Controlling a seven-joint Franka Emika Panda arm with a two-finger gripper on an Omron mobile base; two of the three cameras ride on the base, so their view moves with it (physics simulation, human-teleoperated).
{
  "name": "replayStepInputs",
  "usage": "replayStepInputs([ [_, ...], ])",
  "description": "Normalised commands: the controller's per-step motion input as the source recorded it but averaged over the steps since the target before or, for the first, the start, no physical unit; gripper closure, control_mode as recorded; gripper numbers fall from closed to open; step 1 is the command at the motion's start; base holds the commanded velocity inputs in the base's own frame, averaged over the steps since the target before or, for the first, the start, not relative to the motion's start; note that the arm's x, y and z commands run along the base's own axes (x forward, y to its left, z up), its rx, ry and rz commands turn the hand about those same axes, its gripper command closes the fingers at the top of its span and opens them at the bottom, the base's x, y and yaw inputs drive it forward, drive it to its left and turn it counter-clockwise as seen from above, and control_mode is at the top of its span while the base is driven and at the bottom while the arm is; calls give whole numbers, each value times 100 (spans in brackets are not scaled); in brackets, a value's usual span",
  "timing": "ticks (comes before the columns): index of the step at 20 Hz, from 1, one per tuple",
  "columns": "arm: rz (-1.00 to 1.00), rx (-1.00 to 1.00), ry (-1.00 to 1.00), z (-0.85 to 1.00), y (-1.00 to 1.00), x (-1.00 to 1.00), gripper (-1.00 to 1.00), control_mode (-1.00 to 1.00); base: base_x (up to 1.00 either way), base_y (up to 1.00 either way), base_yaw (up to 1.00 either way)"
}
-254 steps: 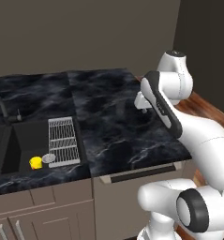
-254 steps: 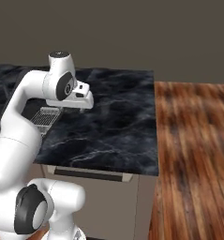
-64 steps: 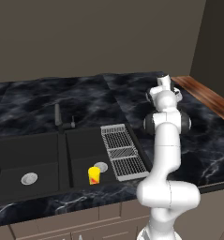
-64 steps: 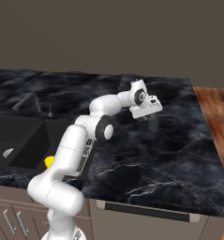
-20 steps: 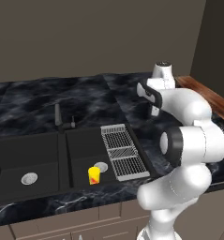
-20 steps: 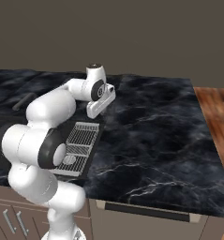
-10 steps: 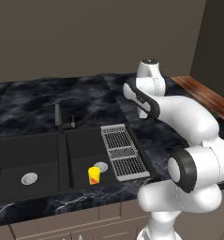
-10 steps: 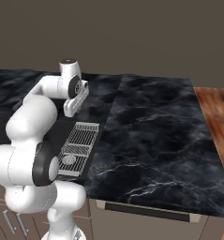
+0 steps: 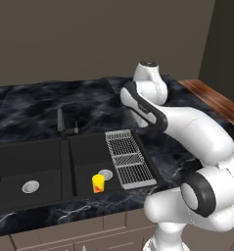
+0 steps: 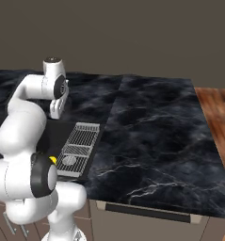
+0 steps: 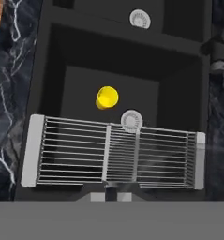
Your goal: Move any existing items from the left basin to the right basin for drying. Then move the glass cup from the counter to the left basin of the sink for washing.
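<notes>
While the yellow cup [image 9: 98, 183] stands in the right basin [image 9: 86, 152] near its front edge, just beside the round drain [image 11: 131, 119], the gripper [image 11: 111, 192] holds the clear glass cup above the wire rack [image 9: 129, 158]. Two cups, one rack, two basins and two drains show; the left basin [image 9: 25, 162] holds only its drain. No writing shows.
</notes>
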Motion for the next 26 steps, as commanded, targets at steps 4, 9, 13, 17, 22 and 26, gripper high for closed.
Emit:
replayStepInputs([
  [4,37,0,0,-1,86,-9,100,-100,0,0,0],
  [9,32,0,0,-1,100,-1,100,-100,0,0,0],
  [13,16,-2,3,0,100,11,100,-100,0,0,0],
  [17,13,-1,5,0,100,4,100,-100,0,0,0],
  [22,9,-2,5,-1,100,1,100,-100,0,0,0],
  [26,0,-2,4,0,100,0,100,-100,0,0,0],
])
